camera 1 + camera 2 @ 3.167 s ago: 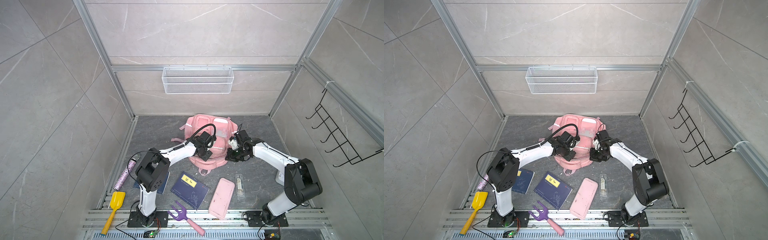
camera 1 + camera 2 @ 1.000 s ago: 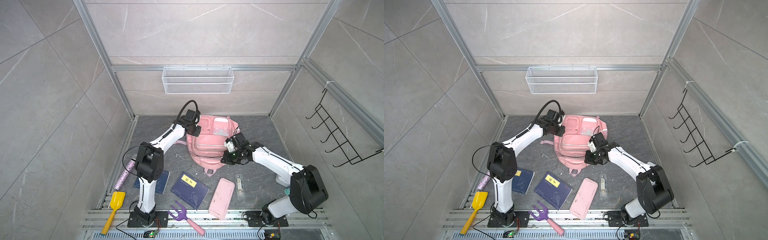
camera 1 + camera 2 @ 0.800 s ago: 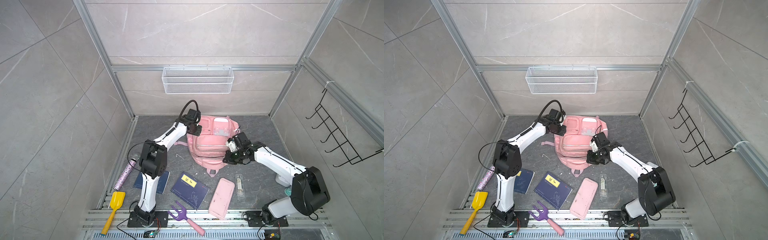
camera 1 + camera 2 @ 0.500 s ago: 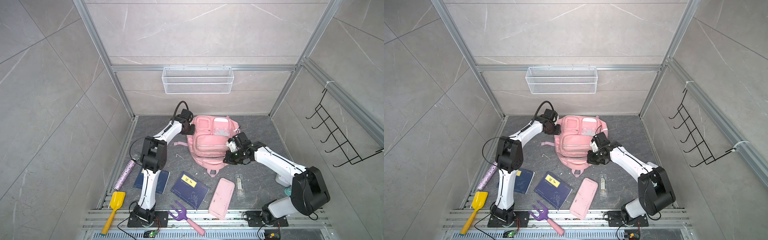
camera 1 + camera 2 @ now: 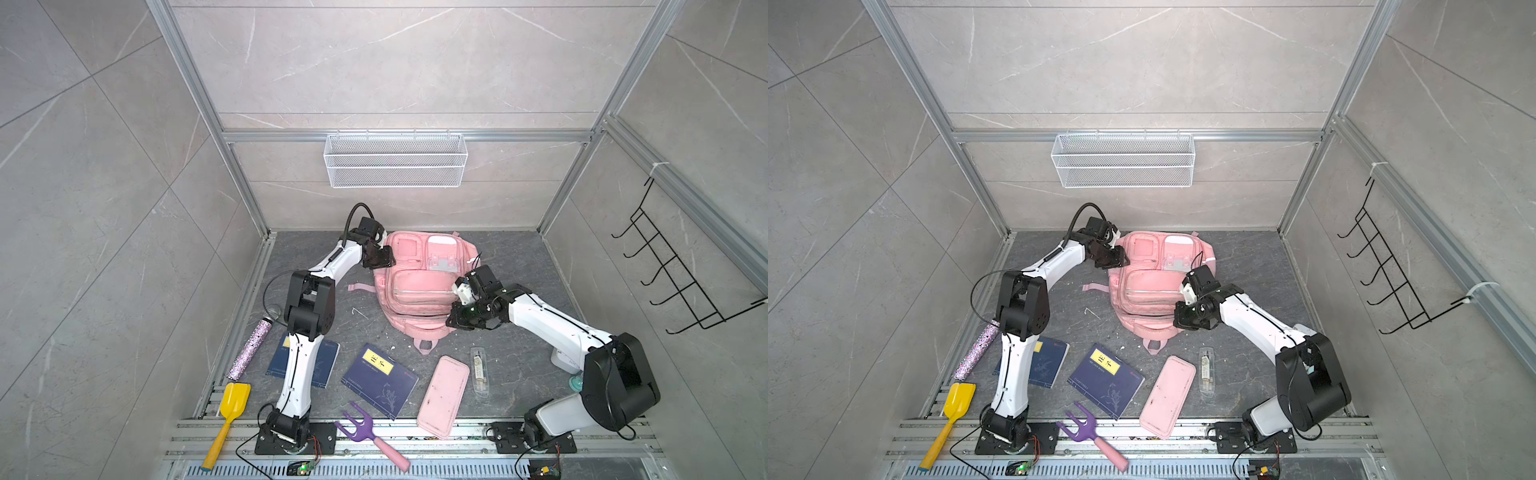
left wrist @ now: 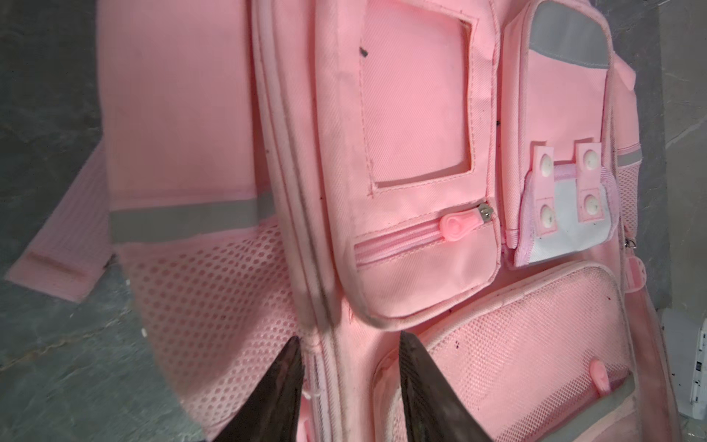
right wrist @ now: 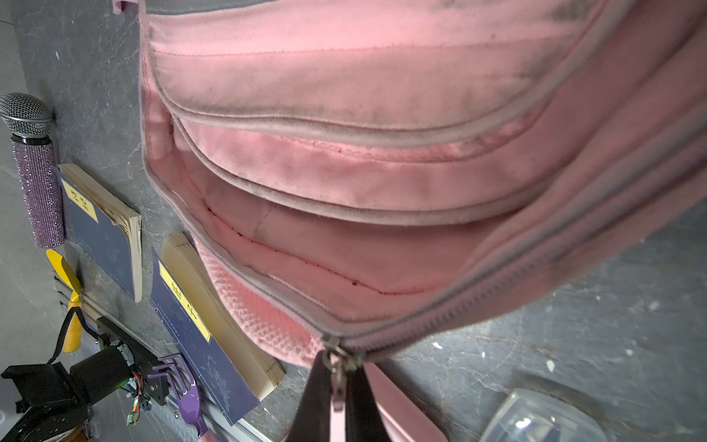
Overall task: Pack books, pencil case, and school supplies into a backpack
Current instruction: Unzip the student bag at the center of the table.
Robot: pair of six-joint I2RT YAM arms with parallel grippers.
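Right wrist view, right gripper (image 7: pixel 336 382) clenched on zipper pull (image 7: pixel 332 356) of backpack (image 7: pixel 344 153), left gripper (image 6: pixel 349 336) with jaws parted over backpack side seam, in both top views backpack flat on floor (image 5: pixel 519 266), books (image 5: pixel 378 380), pencil case (image 5: pixel 444 395), school supplies (image 5: pixel 478 370) lying outside it.

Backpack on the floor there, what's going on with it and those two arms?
The right gripper is shut on the zipper pull of the backpack, with one compartment gaping open. The left gripper hangs with jaws apart at the backpack's side seam. The books, pencil case and packet lie unpacked on the floor.
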